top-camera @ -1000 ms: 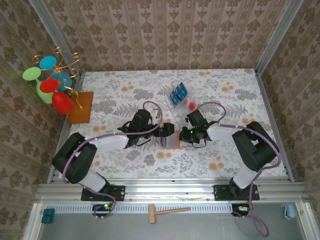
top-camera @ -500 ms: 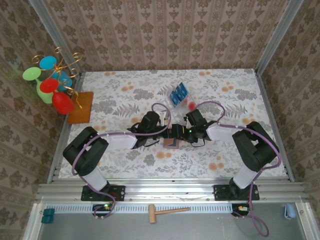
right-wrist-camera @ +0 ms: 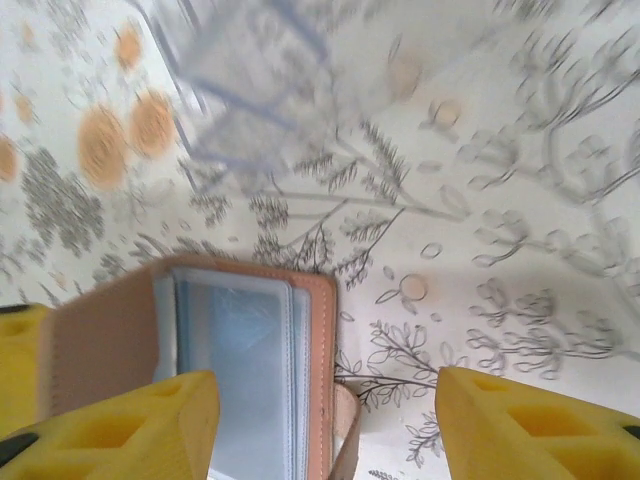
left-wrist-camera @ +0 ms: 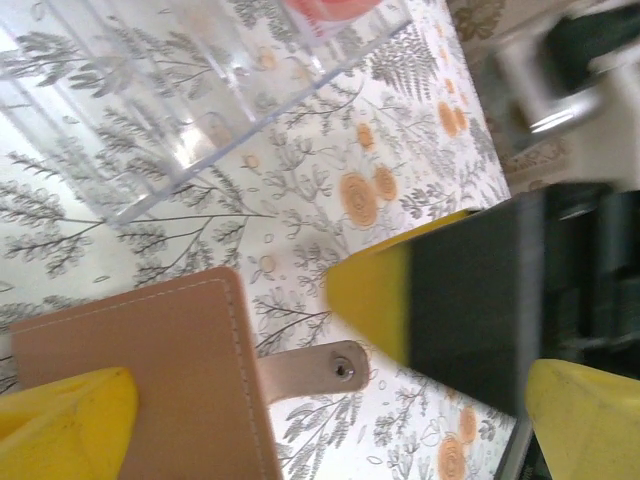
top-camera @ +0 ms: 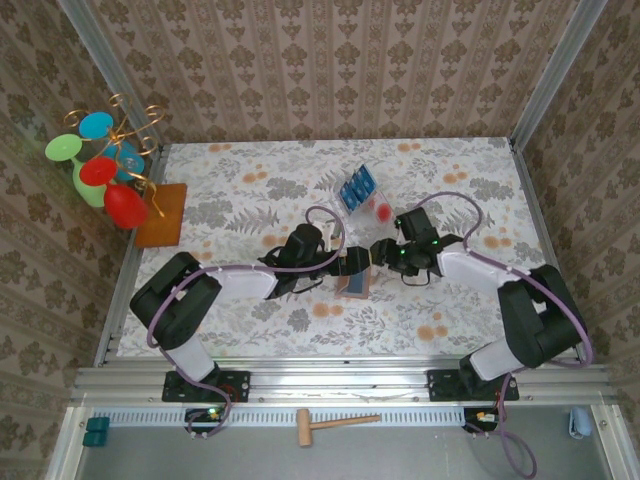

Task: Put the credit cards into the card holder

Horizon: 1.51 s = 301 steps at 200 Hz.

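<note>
The tan card holder (top-camera: 353,285) lies open on the flowered cloth between both grippers. In the right wrist view the card holder (right-wrist-camera: 240,370) shows pale blue-grey clear sleeves inside. My right gripper (right-wrist-camera: 325,430) is open, one finger (right-wrist-camera: 110,430) over the sleeves and the other over bare cloth. My left gripper (left-wrist-camera: 325,420) is open too, with the card holder's outer cover (left-wrist-camera: 150,380) and its snap strap (left-wrist-camera: 310,370) between its fingers. From above, the left gripper (top-camera: 345,263) and right gripper (top-camera: 378,252) almost meet. Several blue credit cards (top-camera: 357,185) stand in a clear tray (top-camera: 345,208).
The clear tray (left-wrist-camera: 200,110) sits just behind the holder, with a red dot (top-camera: 383,210) on it. An orange-brown mat (top-camera: 163,215) and a stand of coloured goblets (top-camera: 100,165) are at the far left. A wooden mallet (top-camera: 335,425) lies on the front rail.
My right gripper has opened and risen a little to the right, its elbow swinging outward. My left gripper came in from the left and now stays at the holder.
</note>
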{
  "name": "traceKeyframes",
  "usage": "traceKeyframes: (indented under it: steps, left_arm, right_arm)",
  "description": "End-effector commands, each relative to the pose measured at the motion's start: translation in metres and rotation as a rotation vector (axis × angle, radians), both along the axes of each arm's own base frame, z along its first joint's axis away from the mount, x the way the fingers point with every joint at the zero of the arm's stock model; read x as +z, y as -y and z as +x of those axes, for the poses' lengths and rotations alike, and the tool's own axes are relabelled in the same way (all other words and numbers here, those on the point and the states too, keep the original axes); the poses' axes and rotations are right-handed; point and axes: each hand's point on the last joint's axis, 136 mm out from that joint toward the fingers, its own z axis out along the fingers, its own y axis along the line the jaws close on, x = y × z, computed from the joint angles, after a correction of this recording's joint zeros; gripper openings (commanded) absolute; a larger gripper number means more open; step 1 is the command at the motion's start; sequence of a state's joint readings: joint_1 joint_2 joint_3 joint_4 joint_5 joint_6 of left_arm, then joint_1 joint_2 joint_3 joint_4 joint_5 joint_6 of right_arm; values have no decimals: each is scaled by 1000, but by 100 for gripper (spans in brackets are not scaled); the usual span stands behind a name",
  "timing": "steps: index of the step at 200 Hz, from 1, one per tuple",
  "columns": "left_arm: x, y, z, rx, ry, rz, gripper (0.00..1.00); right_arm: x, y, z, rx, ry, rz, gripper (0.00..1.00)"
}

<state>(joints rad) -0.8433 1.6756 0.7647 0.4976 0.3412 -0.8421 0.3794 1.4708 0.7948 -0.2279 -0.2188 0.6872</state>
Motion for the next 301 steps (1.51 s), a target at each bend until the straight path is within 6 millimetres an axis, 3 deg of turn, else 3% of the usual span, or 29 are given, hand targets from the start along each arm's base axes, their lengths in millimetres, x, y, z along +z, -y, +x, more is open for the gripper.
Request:
traceKeyframes:
  steps: [1,32,70,103,135,166,207,252,266,301]
  left_arm:
    - [-3,1,4,13,-8,16,100]
    - [3,14,2,-2,4,-7,100]
    - [8,28,-11,-31,12,-16,100]
    - [1,31,-28,-52,22,41,100]
    - [-3,31,-48,-82,50,111,100]
    - [-18,32,-66,-114,61,190,100]
    - [-47,32,-71,-118,5,230,100]
    - [-33,30,-64,-124,57,256,100]
    - [-29,29,-62,-122,68,253,100]
    - [-28,28,-59,-118,67,240,100]
  right_arm:
    - [7,17,-8,-35,5,-44,57]
    - [27,25,-13,-51,46,-35,42]
    - [24,47,-24,-99,29,-42,28]
    - [21,58,-30,-119,20,-31,21]
    - [24,55,-29,-101,25,-13,19]
    - [23,52,-28,-88,17,-6,19]
    - [20,48,-32,-74,3,16,26]
    - [10,32,-39,-31,-33,59,35]
    - [6,24,-41,-19,-41,58,42]
    - [-4,12,-54,0,-58,41,47]
